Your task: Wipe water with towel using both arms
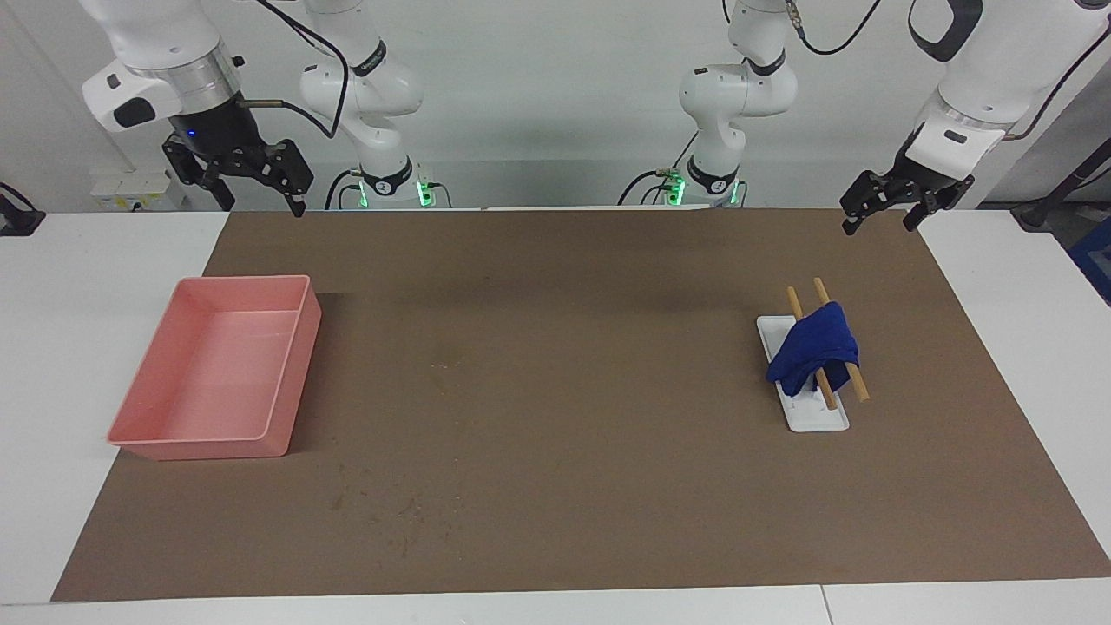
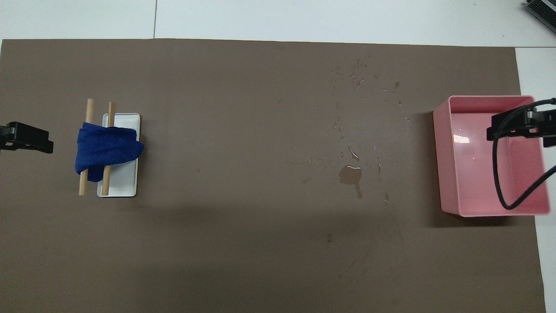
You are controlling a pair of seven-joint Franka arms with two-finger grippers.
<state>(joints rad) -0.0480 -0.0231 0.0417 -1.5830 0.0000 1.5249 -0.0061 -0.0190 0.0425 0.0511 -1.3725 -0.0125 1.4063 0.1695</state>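
Towel [image 1: 814, 348], royal-blue, bunched over two wooden dowels [image 1: 808, 348], both end effectors open, empty

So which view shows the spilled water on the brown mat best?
The overhead view: the small glossy puddle of water and the scattered droplets around it stand out on the brown mat, between the white dish and the pink tray. The facing view shows only faint specks there, with no clear puddle.
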